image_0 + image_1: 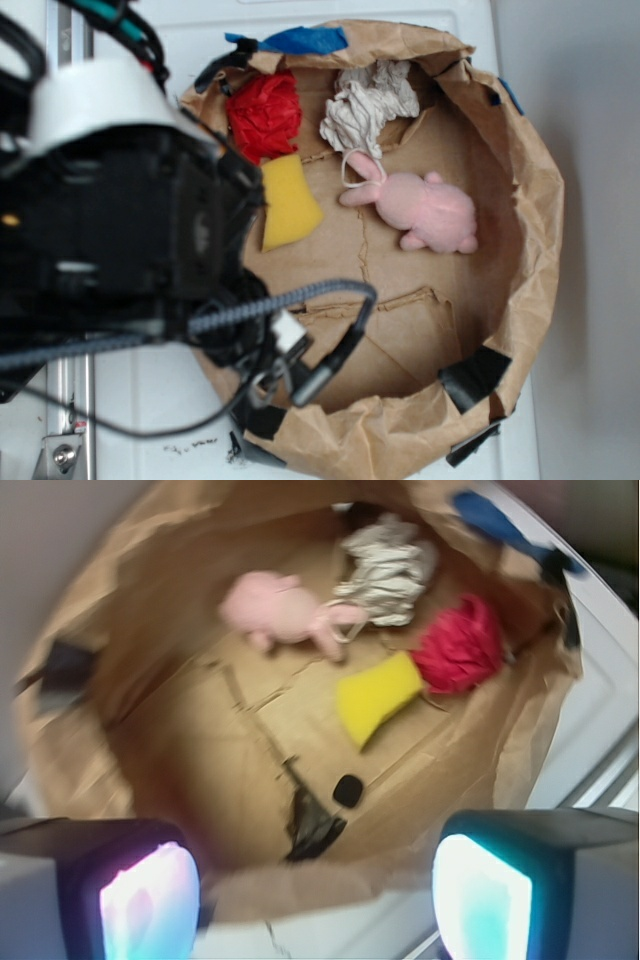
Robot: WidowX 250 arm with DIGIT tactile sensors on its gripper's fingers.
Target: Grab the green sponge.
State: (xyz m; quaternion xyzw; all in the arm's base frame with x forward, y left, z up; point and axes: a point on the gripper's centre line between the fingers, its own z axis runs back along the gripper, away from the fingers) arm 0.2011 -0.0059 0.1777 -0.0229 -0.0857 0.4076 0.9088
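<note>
The green sponge (288,203) (376,695) is a yellow foam wedge lying on the floor of a brown paper tub, next to a red paper wad (264,114) (461,645). My gripper (315,895) hangs above the tub's near rim, well short of the sponge, open with nothing between its two pads (150,905). In the exterior view the black arm body (120,230) covers the left side and hides the fingers.
A pink plush bunny (425,210) (285,610) and a crumpled white cloth (365,105) (385,568) also lie in the tub. The paper tub wall (535,230) rings them, patched with black tape (470,375) and blue tape (305,40). A white surface (150,410) lies beneath.
</note>
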